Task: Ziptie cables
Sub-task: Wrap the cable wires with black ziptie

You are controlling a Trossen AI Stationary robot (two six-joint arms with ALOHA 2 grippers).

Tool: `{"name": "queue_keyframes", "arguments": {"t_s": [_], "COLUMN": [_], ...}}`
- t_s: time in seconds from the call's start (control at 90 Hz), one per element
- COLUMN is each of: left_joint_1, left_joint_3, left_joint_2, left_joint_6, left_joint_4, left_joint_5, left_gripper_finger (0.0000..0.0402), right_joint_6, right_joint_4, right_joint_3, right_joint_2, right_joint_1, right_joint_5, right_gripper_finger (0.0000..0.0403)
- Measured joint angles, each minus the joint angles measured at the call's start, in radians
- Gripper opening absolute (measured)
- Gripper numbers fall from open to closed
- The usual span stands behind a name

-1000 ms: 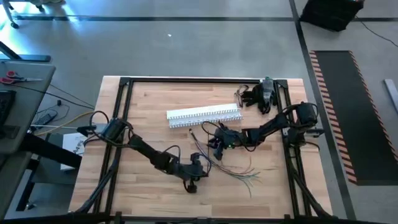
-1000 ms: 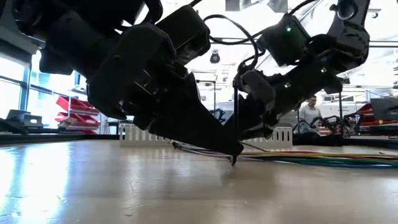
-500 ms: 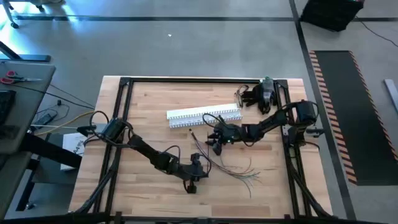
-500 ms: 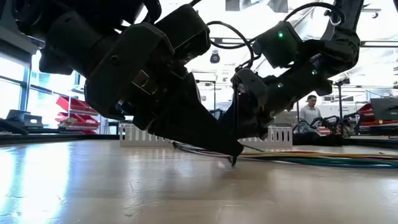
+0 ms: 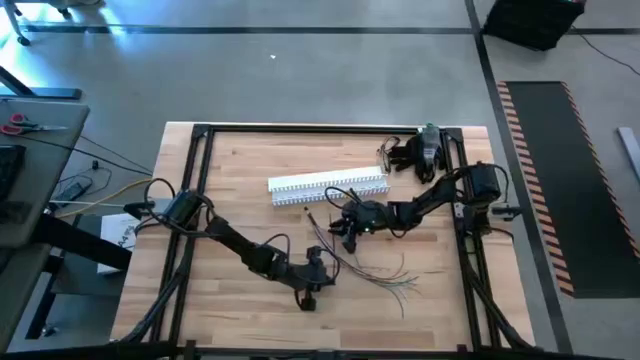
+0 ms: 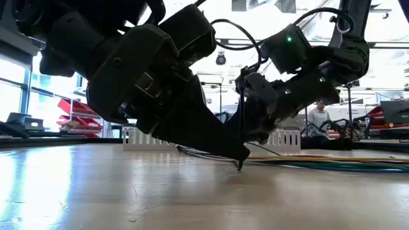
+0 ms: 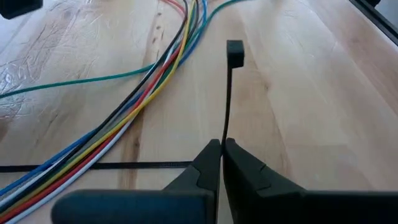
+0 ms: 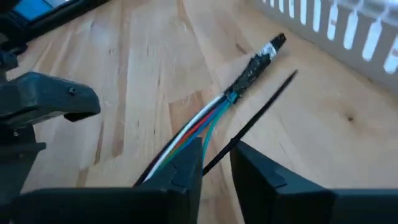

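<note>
Wooden table [image 5: 230, 190]: one ziptie [image 7: 226, 93], two claws.

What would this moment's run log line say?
left gripper: shut on black plastic zip tie | right gripper: astride tail of same black tie, above bundle of thin coloured cables
</note>
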Motion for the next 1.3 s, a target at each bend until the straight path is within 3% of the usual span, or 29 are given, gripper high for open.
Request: {"name": "queue_keyframes", "arguments": {"t_s": [0.144,0.411,0.833,1.3], "left_joint_1": [0.000,0.000,0.000,0.044], "left_joint_3": [0.000,0.000,0.000,-0.001], "left_joint_2": [0.000,0.000,-0.001,-0.002], "left_joint_6": [0.000,-0.034,-0.077,-0.106], "left_joint_4": [-0.001,0.003,0.012,0.065], "left_joint_5": [-0.001,0.002,0.009,0.060], "left_gripper_finger": [0.0000,0.0000,0.0000,0.0000], "right_joint_6": [-0.016,-0.147,-0.539,-0.903], "right_joint_4": [0.004,-0.004,-0.083,-0.095], "right_joint_3": [0.000,0.000,0.000,0.000], "right_joint_2": [0.000,-0.033,-0.047,-0.047], "right_joint_1": [0.000,0.057,0.293,0.385], "right_joint_5": [-0.001,0.021,0.545,0.746], "right_gripper_finger": [0.0005,0.0000,0.0000,0.0000]}}
